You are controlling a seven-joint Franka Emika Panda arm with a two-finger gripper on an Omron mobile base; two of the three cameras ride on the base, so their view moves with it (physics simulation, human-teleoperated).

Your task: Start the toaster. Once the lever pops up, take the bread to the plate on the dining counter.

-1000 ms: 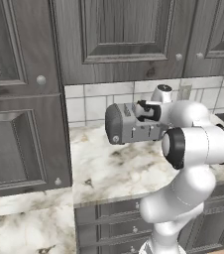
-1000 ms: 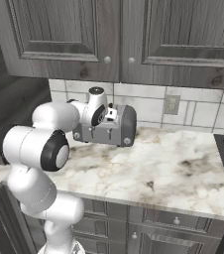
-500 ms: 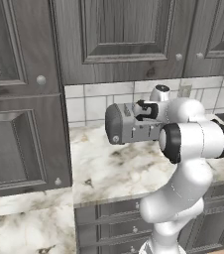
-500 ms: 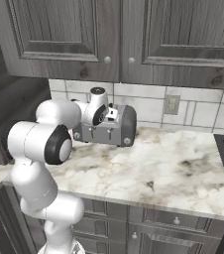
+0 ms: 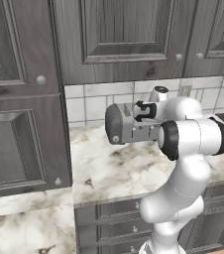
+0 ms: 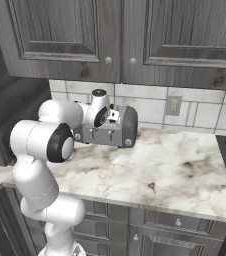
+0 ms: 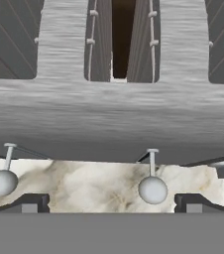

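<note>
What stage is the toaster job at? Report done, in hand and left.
Done: the arm has reached the toaster, with the open tool just over its front edge. In hand: nothing gripped; the bread sits dark in the middle slot. Left: starting the toaster, waiting for the pop-up, lifting the bread out and carrying it to the plate.
</note>
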